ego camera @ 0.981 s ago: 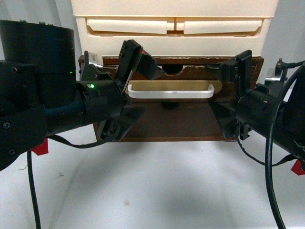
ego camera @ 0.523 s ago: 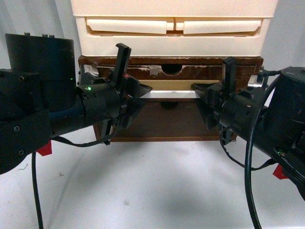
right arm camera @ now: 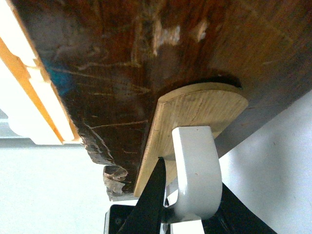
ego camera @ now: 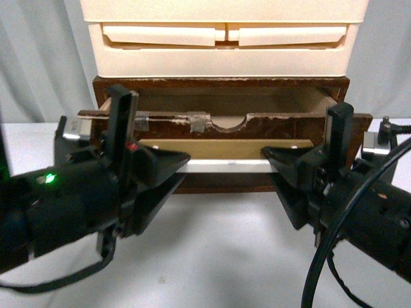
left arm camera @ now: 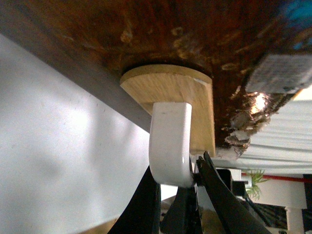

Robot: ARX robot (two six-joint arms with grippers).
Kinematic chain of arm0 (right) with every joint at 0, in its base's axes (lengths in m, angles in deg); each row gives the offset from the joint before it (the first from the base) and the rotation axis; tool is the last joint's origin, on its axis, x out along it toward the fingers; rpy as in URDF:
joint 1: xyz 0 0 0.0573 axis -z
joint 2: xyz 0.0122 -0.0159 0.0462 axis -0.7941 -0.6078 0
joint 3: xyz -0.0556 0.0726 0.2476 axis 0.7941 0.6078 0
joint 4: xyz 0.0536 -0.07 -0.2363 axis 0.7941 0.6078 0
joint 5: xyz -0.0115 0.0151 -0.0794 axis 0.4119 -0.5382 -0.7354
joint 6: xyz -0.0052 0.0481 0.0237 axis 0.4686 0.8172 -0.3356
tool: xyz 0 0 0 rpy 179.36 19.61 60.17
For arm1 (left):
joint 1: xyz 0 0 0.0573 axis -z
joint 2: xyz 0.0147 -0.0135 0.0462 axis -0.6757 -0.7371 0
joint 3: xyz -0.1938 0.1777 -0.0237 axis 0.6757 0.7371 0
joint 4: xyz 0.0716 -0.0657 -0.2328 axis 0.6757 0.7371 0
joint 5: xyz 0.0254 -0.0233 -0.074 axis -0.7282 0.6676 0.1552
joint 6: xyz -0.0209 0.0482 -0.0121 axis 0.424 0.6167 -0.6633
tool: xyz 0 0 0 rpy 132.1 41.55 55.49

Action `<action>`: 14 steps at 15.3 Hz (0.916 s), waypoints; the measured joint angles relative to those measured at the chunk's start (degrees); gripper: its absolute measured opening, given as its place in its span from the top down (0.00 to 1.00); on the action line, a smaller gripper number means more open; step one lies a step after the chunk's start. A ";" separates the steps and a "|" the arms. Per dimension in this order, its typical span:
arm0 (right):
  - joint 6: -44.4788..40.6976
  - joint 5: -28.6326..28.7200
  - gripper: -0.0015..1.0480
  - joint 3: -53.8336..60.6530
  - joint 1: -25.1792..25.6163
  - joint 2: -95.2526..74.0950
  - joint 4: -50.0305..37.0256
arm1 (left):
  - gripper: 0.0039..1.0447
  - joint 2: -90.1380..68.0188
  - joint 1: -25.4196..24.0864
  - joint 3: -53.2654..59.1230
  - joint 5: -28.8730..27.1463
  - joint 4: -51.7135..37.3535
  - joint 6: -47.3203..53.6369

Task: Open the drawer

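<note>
While the front view has both arms low over the white table (ego camera: 218, 263), the drawer (ego camera: 282, 128) stands partway out of its dark brown cabinet (ego camera: 218, 85), under the cream plastic drawer unit (ego camera: 225, 58), with its hollow interior open to view behind the worn front. The front's top edge carries a half-round notch (ego camera: 228, 122) at centre and a grey tape piece (ego camera: 199, 120) just left of it; nothing on the tape can be read. The white bar handle (ego camera: 225, 165) lies across a tan plate (ego camera: 225, 149). Left gripper (ego camera: 178, 163) is clenched on the handle's left end and right gripper (ego camera: 273, 160) on its right end, one at each side of the drawer front. In the left wrist view the handle's bent leg sits between two dark fingers (left arm camera: 146, 204), touching them; the right wrist view shows the same with its fingers (right arm camera: 153, 200) against the other leg. A green light (ego camera: 46, 178) glows on the left arm and a small red mark (ego camera: 131, 147) shows on that gripper. A blue smear (right arm camera: 63, 80) marks the scratched wood in the right wrist view, and a grey textured patch (left arm camera: 280, 73) shows in the left wrist view, bearing no legible text.
</note>
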 joint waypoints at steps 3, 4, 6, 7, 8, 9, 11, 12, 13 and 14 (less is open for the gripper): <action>-8.83 -5.20 0.61 7.87 -2.51 4.46 1.51 | 0.70 12.87 3.02 13.33 5.01 1.79 9.73; -11.63 -4.61 0.52 10.16 -3.17 6.32 2.75 | 0.60 16.00 1.33 13.75 4.96 6.03 12.48; -14.45 -4.24 0.30 12.07 -3.58 4.63 4.63 | 0.39 29.46 -1.97 16.81 5.29 18.84 19.76; -19.28 -11.30 0.31 12.02 -4.61 3.43 2.99 | 0.29 38.03 -3.82 17.29 4.22 27.65 24.48; -26.67 -19.76 0.38 12.63 -5.09 2.47 3.06 | 0.31 38.84 -2.60 19.37 -3.96 18.60 29.33; -39.26 -28.57 0.48 16.22 -4.59 2.64 4.22 | 0.39 40.79 -0.28 20.87 -15.10 12.59 39.19; -59.47 -34.71 0.66 22.29 0.20 9.20 4.59 | 0.57 47.63 -2.34 24.52 -31.65 13.05 56.33; -63.25 -34.67 0.71 23.23 1.53 11.98 4.17 | 0.63 50.77 -4.42 24.87 -35.67 14.36 61.55; -68.87 -33.88 0.78 24.17 2.60 15.43 3.67 | 0.69 52.72 -5.44 24.87 -36.37 15.39 64.65; -73.09 -32.02 0.87 25.35 3.41 19.10 3.63 | 0.77 55.87 -6.36 24.98 -35.30 17.66 68.52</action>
